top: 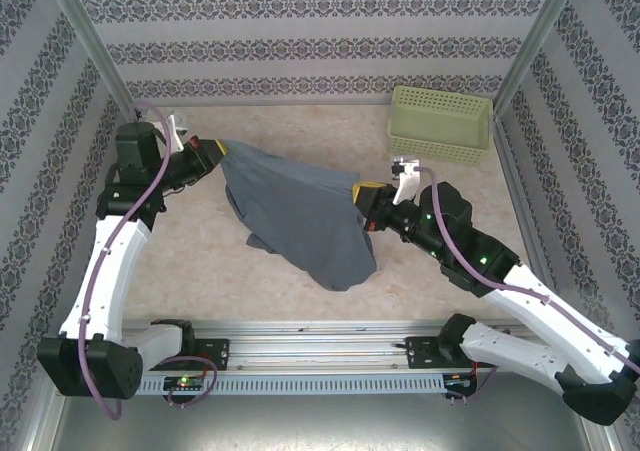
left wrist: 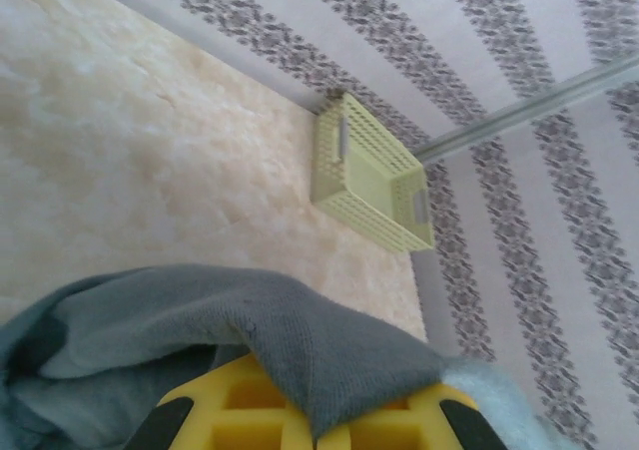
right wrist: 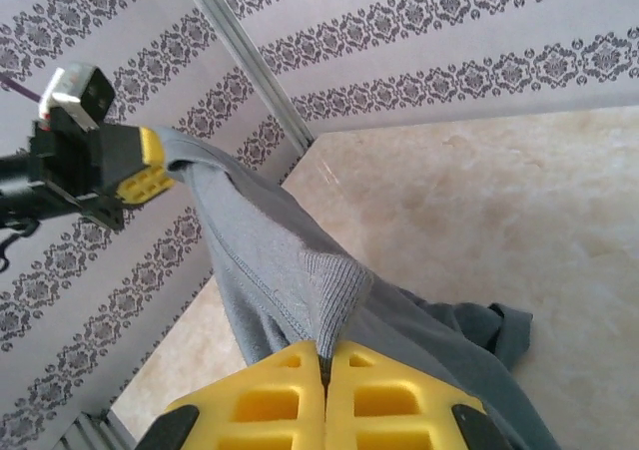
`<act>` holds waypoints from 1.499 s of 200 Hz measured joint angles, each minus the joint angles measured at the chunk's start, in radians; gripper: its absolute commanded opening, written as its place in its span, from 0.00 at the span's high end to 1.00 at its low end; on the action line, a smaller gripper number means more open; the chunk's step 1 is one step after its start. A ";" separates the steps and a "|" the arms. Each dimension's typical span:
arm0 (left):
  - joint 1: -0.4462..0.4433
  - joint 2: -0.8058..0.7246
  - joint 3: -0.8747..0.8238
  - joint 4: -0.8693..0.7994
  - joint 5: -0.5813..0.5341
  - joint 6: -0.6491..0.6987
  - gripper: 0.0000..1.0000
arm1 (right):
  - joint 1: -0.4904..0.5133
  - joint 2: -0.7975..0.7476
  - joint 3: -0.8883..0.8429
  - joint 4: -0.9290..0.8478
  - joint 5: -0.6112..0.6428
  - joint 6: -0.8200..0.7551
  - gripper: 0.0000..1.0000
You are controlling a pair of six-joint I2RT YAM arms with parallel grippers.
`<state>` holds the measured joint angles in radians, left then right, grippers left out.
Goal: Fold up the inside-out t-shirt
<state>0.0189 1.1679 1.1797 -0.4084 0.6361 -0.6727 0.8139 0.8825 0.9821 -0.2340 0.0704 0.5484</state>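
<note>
The slate blue-grey inside-out t-shirt (top: 300,216) hangs stretched between both grippers above the table, its lower part drooping to the surface. My left gripper (top: 213,152) is shut on the shirt's upper left edge; cloth (left wrist: 329,355) drapes over its yellow fingers (left wrist: 240,410). At the shirt's right side my right gripper (top: 362,193) is shut on a ribbed fold of the shirt (right wrist: 334,290), pinched between its yellow fingers (right wrist: 270,400). The right wrist view also takes in the left gripper (right wrist: 150,166) holding the far end.
A pale yellow-green perforated basket (top: 441,123) stands at the back right against the wall, also seen in the left wrist view (left wrist: 371,176). Patterned walls and metal posts (top: 528,46) enclose the beige table (top: 200,261).
</note>
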 measured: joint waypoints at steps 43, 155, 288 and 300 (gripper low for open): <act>-0.009 0.298 0.048 -0.166 -0.107 0.103 0.66 | 0.081 0.286 0.011 0.010 0.096 0.014 1.00; -0.275 -0.129 -0.314 -0.133 -0.200 0.058 0.45 | 0.159 0.577 0.149 -0.132 0.066 0.072 0.45; -0.774 0.301 -0.167 0.051 -0.438 0.021 0.34 | -0.098 0.430 -0.221 -0.093 -0.017 0.314 0.51; -0.785 0.335 -0.165 0.068 -0.438 0.019 0.39 | -0.111 0.446 -0.233 -0.070 -0.035 0.329 0.51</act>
<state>-0.7658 1.5032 1.0149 -0.3405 0.1986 -0.6537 0.7029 1.3285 0.7490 -0.3038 0.0349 0.8772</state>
